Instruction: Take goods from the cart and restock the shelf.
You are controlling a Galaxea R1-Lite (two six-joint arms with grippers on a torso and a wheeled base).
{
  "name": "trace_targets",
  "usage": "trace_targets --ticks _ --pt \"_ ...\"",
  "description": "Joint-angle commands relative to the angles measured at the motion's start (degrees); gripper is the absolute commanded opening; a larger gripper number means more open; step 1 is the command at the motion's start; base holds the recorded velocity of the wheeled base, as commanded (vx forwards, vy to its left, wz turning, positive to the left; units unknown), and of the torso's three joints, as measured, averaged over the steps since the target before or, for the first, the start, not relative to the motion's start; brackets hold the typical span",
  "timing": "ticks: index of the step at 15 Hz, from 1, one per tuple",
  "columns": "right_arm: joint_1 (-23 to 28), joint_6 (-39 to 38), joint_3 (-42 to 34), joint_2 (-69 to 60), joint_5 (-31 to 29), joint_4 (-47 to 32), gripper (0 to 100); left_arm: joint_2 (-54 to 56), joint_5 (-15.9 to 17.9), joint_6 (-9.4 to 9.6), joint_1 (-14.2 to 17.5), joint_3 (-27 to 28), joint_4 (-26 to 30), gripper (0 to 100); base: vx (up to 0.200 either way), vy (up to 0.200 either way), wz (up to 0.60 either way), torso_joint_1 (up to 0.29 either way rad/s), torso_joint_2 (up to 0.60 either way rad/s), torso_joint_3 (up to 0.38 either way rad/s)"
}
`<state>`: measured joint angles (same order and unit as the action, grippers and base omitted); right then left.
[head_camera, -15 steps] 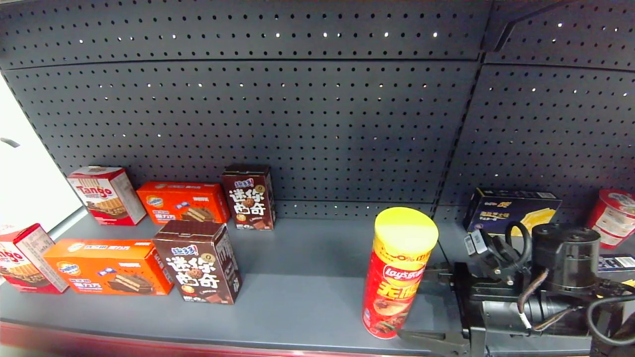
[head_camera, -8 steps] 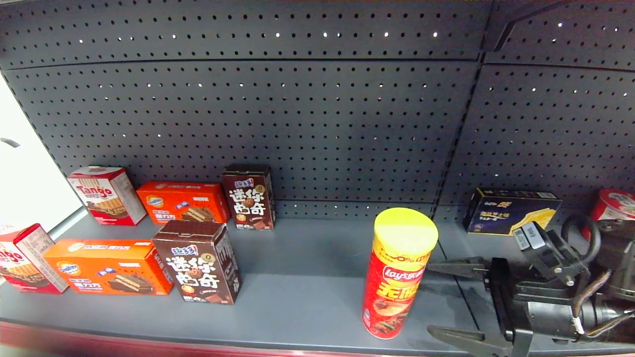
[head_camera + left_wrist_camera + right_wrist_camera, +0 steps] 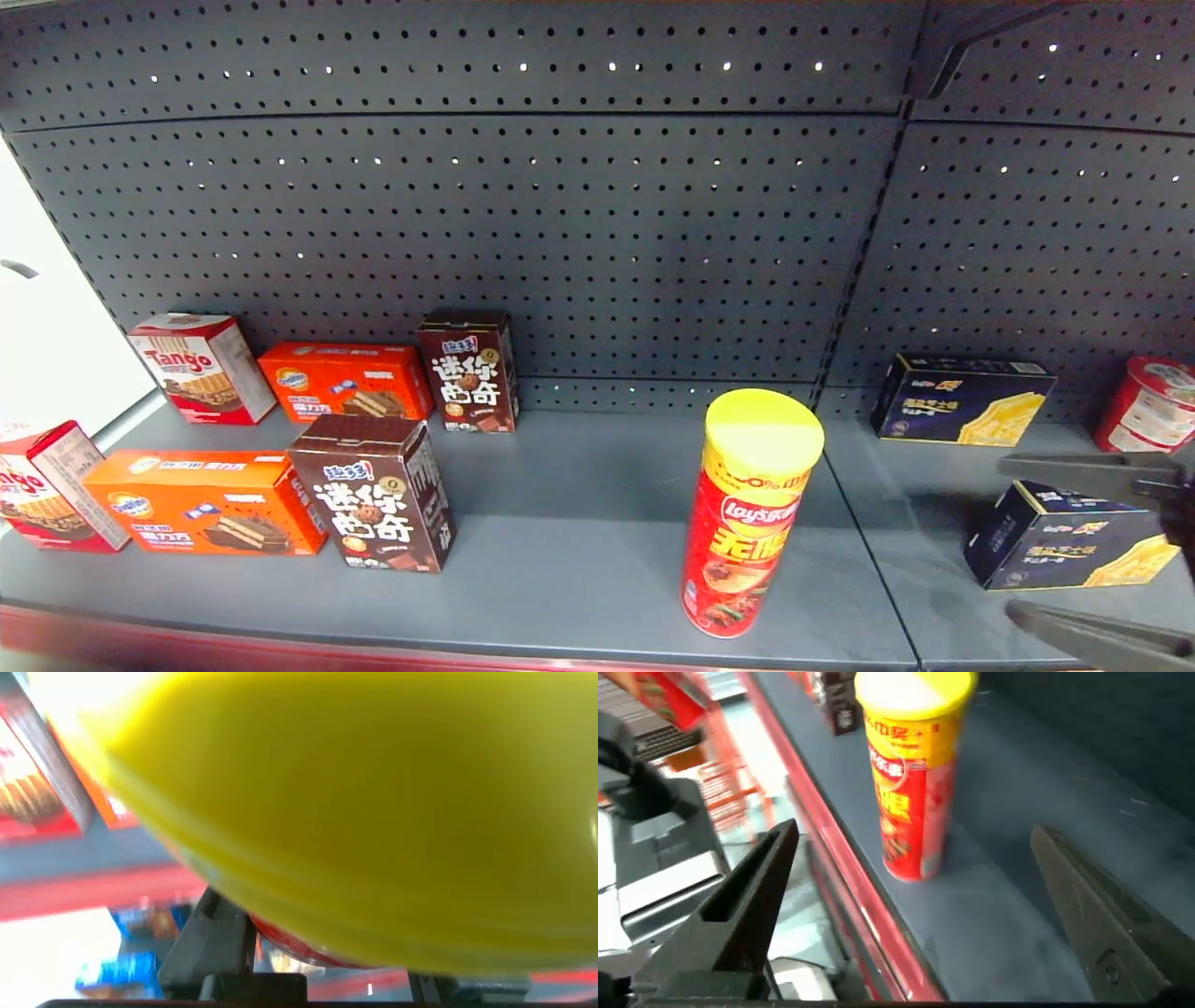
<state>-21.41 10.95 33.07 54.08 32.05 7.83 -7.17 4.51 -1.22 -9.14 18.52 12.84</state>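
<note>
The chip can (image 3: pixel 752 513) already stands on the shelf (image 3: pixel 579 560), upright near the front edge and right of the middle. There is bare shelf all round it and nothing touches it. The right gripper (image 3: pixel 1008 535) hangs well apart to the right of the can, its fingers spread wide and clamped on nothing, so we judge this placement done.

What is left looks like more of the same. The left stretch of the shelf holds two rows of boxes, the brown boxes (image 3: pixel 373 490) among them. The right stretch holds two dark blue boxes (image 3: pixel 966 397) and a red tub (image 3: pixel 1153 406), while the middle has room for more. How many goods wait in the cart we cannot judge. Close before the left wrist camera sits a broad yellow lid (image 3: pixel 355 812) with a sliver of red under it (very likely a second can of the same kind). The left gripper is closed on it.

The can itself is a tall, slim red cylinder with a flat yellow lid and its printed label facing the front. We see no dents, and it stands straight. Being tall on a small base, we expect it to tip easily if nudged
</note>
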Motion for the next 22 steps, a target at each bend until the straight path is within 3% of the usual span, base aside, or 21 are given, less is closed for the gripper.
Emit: trace_targets --ticks 1,6,8,9,12,15,17,22 --pt "0.0 -0.4 1.4 -19.7 -5.2 -12.4 100 -6.0 4.4 0.08 -0.7 6.4 0.2 0 0.0 0.0 0.0 0.0 0.0 0.0" --pt "5.9 -4.6 -3.8 -31.8 -7.4 -15.3 100 -18.6 16.3 2.8 -0.7 14.4 -0.5 0 0.0 0.0 0.0 0.0 0.0 0.0" --pt "9.0 -4.4 -7.0 -34.6 -7.5 -14.7 100 -26.5 22.0 4.73 -0.8 18.0 -3.7 0 0.0 0.0 0.0 0.0 0.0 0.0" --pt "9.7 -4.4 -8.6 -36.1 -7.6 -14.3 100 -29.4 23.1 5.7 -0.9 18.8 -6.0 0 0.0 0.0 0.0 0.0 0.0 0.0" --pt "12.0 -4.6 -11.5 -41.2 -7.8 -14.2 100 -37.9 24.4 5.88 -3.6 23.4 -10.6 0 0.0 0.0 0.0 0.0 0.0 0.0" --pt "21.2 -4.6 -14.7 -43.4 -7.8 -14.8 100 -47.9 22.9 5.97 -7.3 28.2 -11.4 0 0.0 0.0 0.0 0.0 0.0 0.0" --pt "23.8 -4.5 -15.9 -45.2 -6.7 -14.8 100 -51.5 22.4 5.79 -10.1 28.8 -14.9 0 0.0 0.0 0.0 0.0 0.0 0.0" --pt "24.5 -5.1 -16.3 -49.2 -10.5 -19.4 100 -65.8 22.4 5.88 -13.1 33.4 -20.8 0 0.0 0.0 0.0 0.0 0.0 0.0"
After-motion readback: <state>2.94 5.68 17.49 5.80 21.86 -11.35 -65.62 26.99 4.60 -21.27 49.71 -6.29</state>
